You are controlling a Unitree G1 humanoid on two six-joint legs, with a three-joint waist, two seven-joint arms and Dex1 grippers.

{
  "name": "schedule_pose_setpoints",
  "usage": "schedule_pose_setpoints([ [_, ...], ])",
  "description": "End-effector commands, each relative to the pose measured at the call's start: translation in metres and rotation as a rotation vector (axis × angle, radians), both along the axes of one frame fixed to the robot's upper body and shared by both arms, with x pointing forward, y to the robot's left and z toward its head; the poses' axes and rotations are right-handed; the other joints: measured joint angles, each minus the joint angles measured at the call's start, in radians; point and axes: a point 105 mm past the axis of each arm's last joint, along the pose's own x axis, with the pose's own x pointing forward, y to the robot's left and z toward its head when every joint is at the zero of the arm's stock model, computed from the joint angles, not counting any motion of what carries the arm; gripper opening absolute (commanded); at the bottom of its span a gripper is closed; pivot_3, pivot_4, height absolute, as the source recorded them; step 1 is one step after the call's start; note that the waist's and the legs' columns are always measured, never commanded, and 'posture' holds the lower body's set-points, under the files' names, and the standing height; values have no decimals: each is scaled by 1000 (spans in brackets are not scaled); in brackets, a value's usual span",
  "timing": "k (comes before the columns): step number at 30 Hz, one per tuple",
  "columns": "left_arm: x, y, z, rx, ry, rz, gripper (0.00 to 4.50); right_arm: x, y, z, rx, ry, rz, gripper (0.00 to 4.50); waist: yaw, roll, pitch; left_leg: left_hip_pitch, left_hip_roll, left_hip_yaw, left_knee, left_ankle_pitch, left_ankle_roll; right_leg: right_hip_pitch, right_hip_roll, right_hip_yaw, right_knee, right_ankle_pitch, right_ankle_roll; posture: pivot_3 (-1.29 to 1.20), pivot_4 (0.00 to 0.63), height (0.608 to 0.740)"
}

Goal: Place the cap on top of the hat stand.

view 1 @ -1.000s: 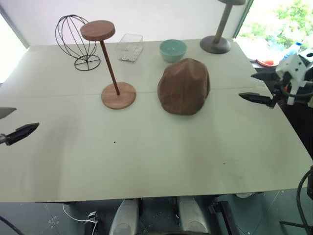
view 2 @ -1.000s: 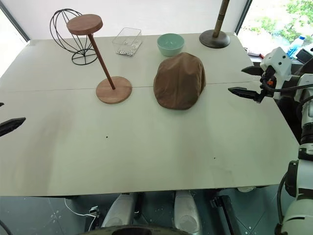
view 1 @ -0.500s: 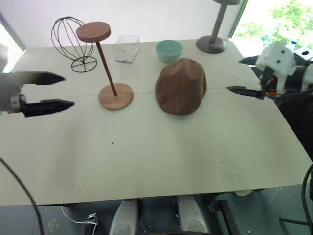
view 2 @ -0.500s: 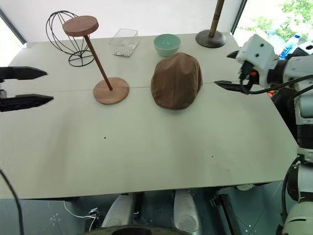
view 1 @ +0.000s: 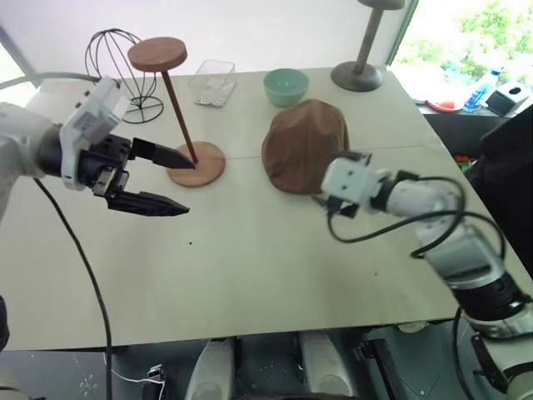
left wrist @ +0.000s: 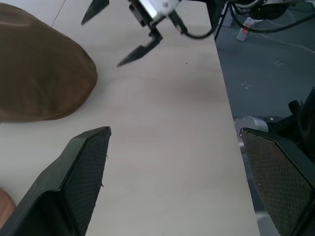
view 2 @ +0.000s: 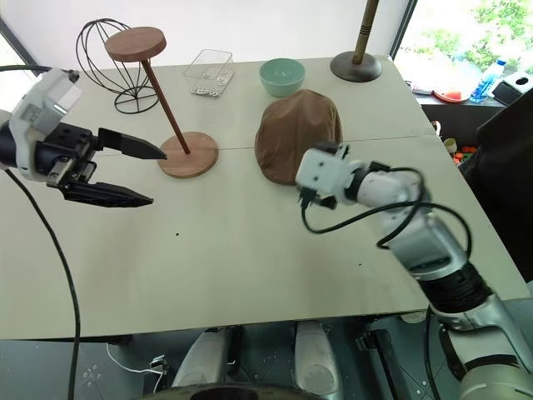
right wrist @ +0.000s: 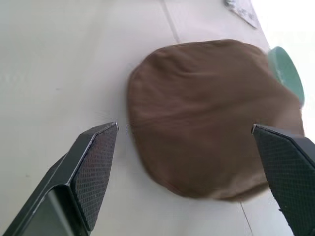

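In the head views, the brown flat cap (view 1: 305,147) is being seen lying on the pale desk (view 1: 250,275), just to the right of the hat stand (view 1: 171,108), whose round wooden base is resting on the desk and whose top disc is bare. Behind them a black wire head form (view 1: 117,67), a clear plastic tray (view 1: 211,81), a small teal bowl (view 1: 286,86) and a thick grey-brown stand (view 1: 361,58) are being shown along the far edge. The left gripper (view 1: 179,183) is being held above the desk just in front of the hat stand's base, its jaws spread wide and gripping nothing. The right gripper (view 2: 310,193) is being held at the near edge of the cap; its jaws are being hidden there by its own white housing.

In the left wrist view, the left gripper (left wrist: 174,147) is being shown with jaws wide apart over bare desk, the cap (left wrist: 39,73) lying off to one side and the right gripper (left wrist: 120,29) beyond it.

In the right wrist view, the right gripper (right wrist: 186,130) is being shown with its jaws fully spread and empty, the cap (right wrist: 206,118) lying between and beyond the fingertips, untouched, with the teal bowl (right wrist: 285,71) past it.
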Motion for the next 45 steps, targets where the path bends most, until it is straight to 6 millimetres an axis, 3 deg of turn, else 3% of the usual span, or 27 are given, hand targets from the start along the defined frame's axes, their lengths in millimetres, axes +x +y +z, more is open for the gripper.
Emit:
schedule_pose_setpoints([
  [1, 3, -2, 8, 0, -44, -5, 4383, 8, 0, -1, -42, -84, -12, 4485, 0, 0, 0, 0, 0, 0, 0, 0, 0, 0, 0, 0, 0, 0, 0, 0, 150, 740],
  [11, 3, -6, 14, -12, -47, 0, 4383, 44, -6, -46, -139, -120, -72, 4485, -5, -2, -1, 1, 2, 0, 1, 0, 0, 0, 2, 1, 2, 0, 0, 0, 150, 740],
  [15, 3, -8, 17, -20, -54, -4, 4383, 56, 0, -57, -128, -125, -86, 4485, -4, -4, -2, 2, 4, 0, 2, 0, 0, 1, 4, 1, 3, 1, -1, 0, 150, 740],
  [20, 2, -9, 16, -27, -63, 3, 4383, 79, 3, -60, -145, -203, -141, 4485, -6, -5, -2, 4, 8, 0, 5, 0, 0, 2, 8, 1, 5, 2, -7, 0, 150, 740],
  [26, -2, -9, 16, -38, -71, 10, 4383, 86, 3, -57, -139, -254, -140, 4485, -1, -5, -3, 4, 8, 0, 7, 0, 0, 2, 8, 1, 6, 3, -6, 0, 150, 740],
  [33, 6, -7, 21, -70, -115, 61, 4500, 84, 1, -58, -113, -233, -133, 1229, -3, -5, -2, 3, 8, 0, 7, 0, 0, 2, 8, 1, 7, 3, -5, 0, 150, 740],
  [35, 6, -7, 23, -82, -116, 68, 4500, 83, 0, -58, -110, -232, -133, 1229, -3, -5, -2, 4, 8, 0, 6, 0, 0, 2, 9, 1, 8, 3, -5, 0, 150, 740],
  [39, 8, -7, 27, -93, -126, 77, 4500, 83, -4, -53, -85, -237, -144, 124, -3, -5, -2, 4, 8, -1, 6, 0, 0, 2, 9, 1, 9, 3, -4, 0, 150, 740],
  [45, 9, -4, 29, -107, -131, 101, 4500, 82, -7, -35, -49, -269, -156, 29, -1, -5, -3, 4, 8, -1, 6, 0, 0, 2, 9, 1, 10, 3, -4, 0, 150, 740],
])
